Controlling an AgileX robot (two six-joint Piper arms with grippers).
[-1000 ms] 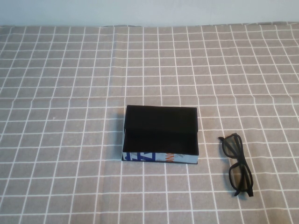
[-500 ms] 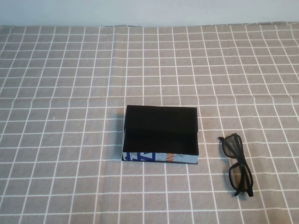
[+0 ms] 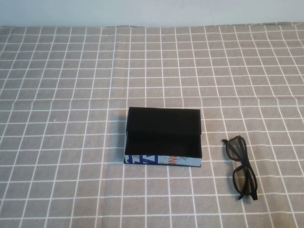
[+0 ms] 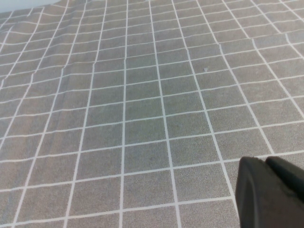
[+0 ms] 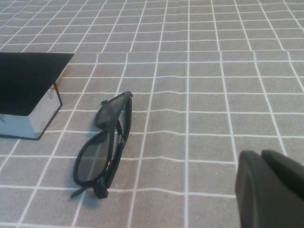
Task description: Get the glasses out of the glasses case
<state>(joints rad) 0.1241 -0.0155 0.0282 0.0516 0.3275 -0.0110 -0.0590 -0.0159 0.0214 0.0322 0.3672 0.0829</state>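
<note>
1. Nothing changed since a second ago.
2. Left gripper (image 4: 270, 192) above bare checked tablecloth (image 4: 142, 95); right gripper (image 5: 268, 187) low, near the glasses (image 5: 102, 145); both closed.
3. Glasses (image 3: 241, 166) flat on cloth, just right of the open glasses case (image 3: 164, 137).

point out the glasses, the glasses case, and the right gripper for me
glasses (image 3: 241, 167), high view, on the frame's bridge.
glasses case (image 3: 164, 161), high view, on its printed front.
right gripper (image 5: 266, 190), right wrist view, on its dark fingers, low above the cloth.
</note>
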